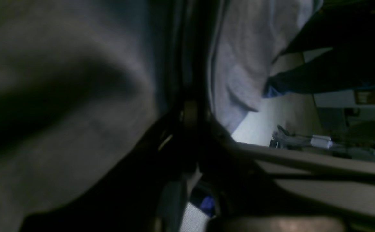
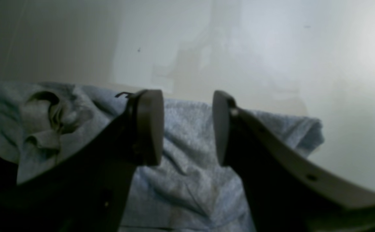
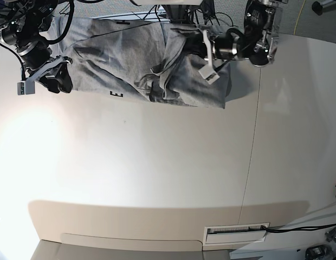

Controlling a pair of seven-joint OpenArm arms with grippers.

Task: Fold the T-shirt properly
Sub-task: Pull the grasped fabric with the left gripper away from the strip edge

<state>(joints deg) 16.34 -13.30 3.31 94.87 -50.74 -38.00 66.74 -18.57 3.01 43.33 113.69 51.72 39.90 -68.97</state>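
The T-shirt lies rumpled at the table's far edge; the left gripper has its jaws closed on a fold (grey cloth bunched around it); the right gripper, over the shirt's other end, holds its jaws apart with nothing between them.

Left gripper clamped on a fold of the T-shirt, wrist tilted. Right gripper over the T-shirt's edge, jaws apart, holding nothing.
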